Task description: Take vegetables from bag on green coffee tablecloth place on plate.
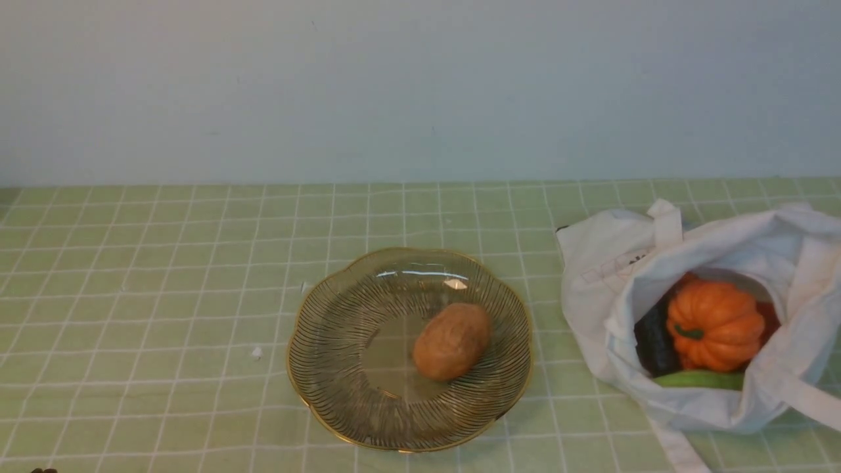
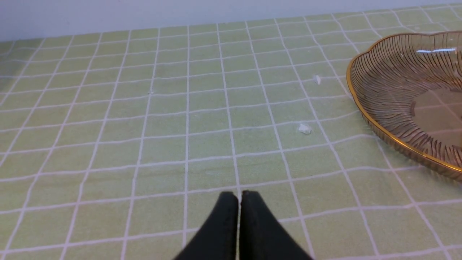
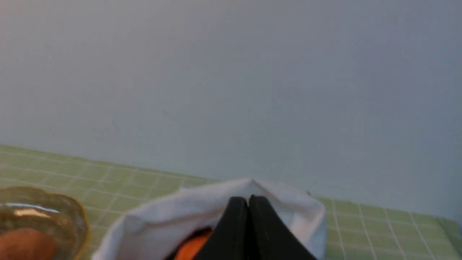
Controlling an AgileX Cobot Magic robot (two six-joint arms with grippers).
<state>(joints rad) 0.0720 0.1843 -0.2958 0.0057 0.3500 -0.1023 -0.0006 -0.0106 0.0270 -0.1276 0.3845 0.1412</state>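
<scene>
A brown potato (image 1: pixel 452 340) lies in the gold-rimmed glass plate (image 1: pixel 328 328) at the middle of the green coffee tablecloth (image 1: pixel 164 295). To the right lies the white bag (image 1: pixel 611 276), its mouth open toward me. Inside are an orange pumpkin (image 1: pixel 715 323), a dark piece (image 1: pixel 654 341), a green piece (image 1: pixel 700 379) and a bit of red (image 1: pixel 769 318). Neither arm shows in the front view. My left gripper (image 2: pixel 239 196) is shut and empty over bare cloth, left of the plate (image 2: pixel 364 108). My right gripper (image 3: pixel 248 200) is shut and empty, short of the bag (image 3: pixel 202 213), with a sliver of the pumpkin (image 3: pixel 191 247) below it.
A pale wall (image 1: pixel 420 85) closes the far edge of the table. Two small white scraps (image 1: pixel 256 353) lie on the cloth left of the plate. A bag strap (image 1: pixel 677 450) trails toward the front edge at right.
</scene>
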